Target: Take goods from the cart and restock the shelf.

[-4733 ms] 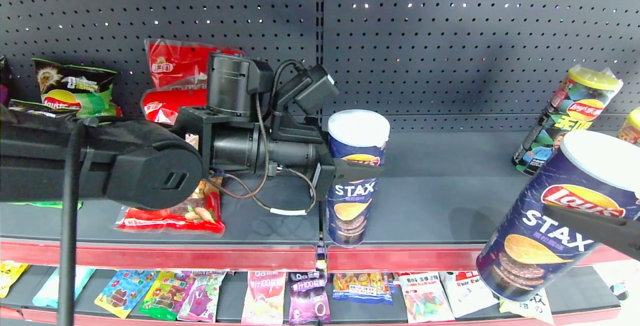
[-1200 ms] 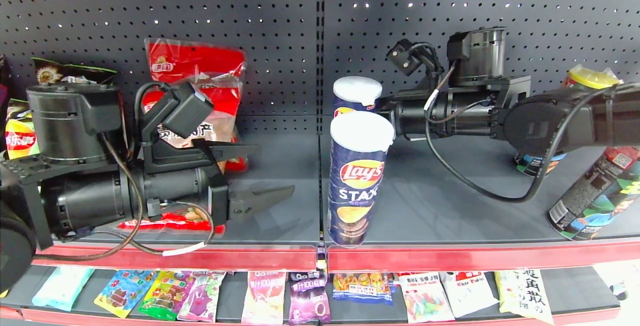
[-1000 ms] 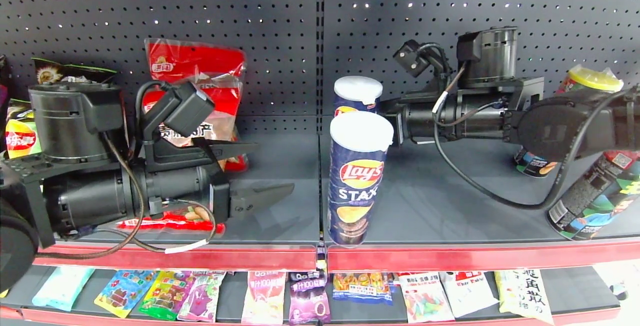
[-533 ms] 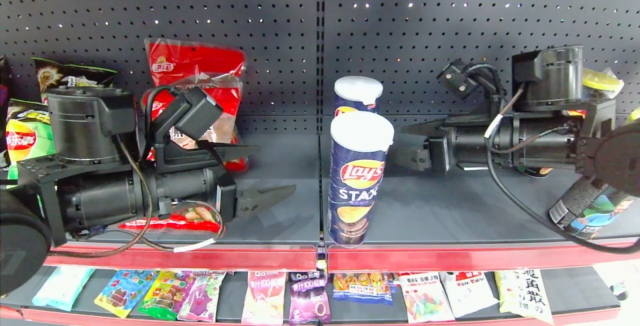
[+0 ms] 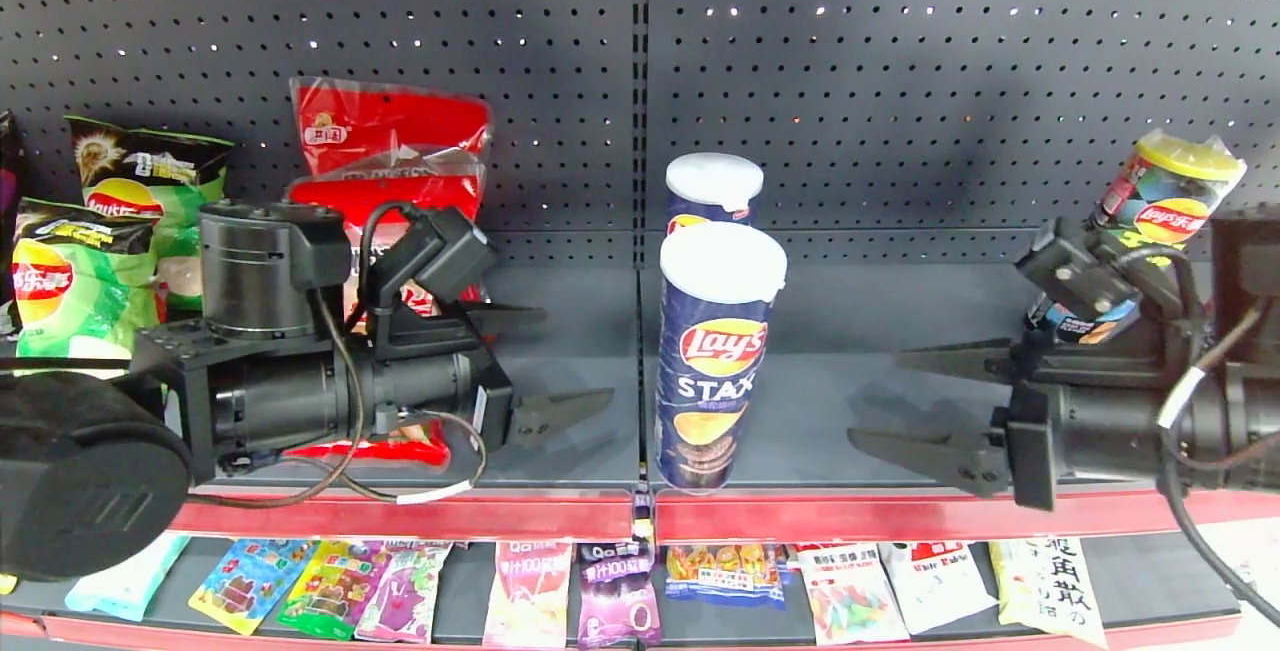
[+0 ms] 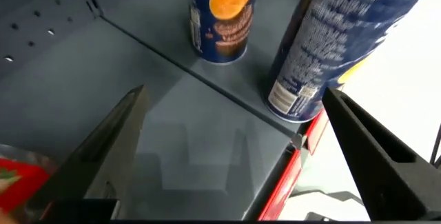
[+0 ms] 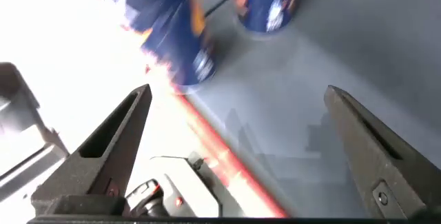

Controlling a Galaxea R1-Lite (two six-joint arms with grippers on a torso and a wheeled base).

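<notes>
The head camera faced the dark grey metal shelf (image 5: 880, 301) squarely and near, tilted slightly down. Each wrist camera looked out between its jaws, low over the shelf deck, from opposite sides; all three shared the two blue cylindrical chip cans (image 5: 715, 351).

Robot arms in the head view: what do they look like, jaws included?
Both the left arm and right arm are matte black: cylindrical bodies, a boxy camera, looping black cables with white tags, and long, pointed, wedge-shaped jaws.
</notes>
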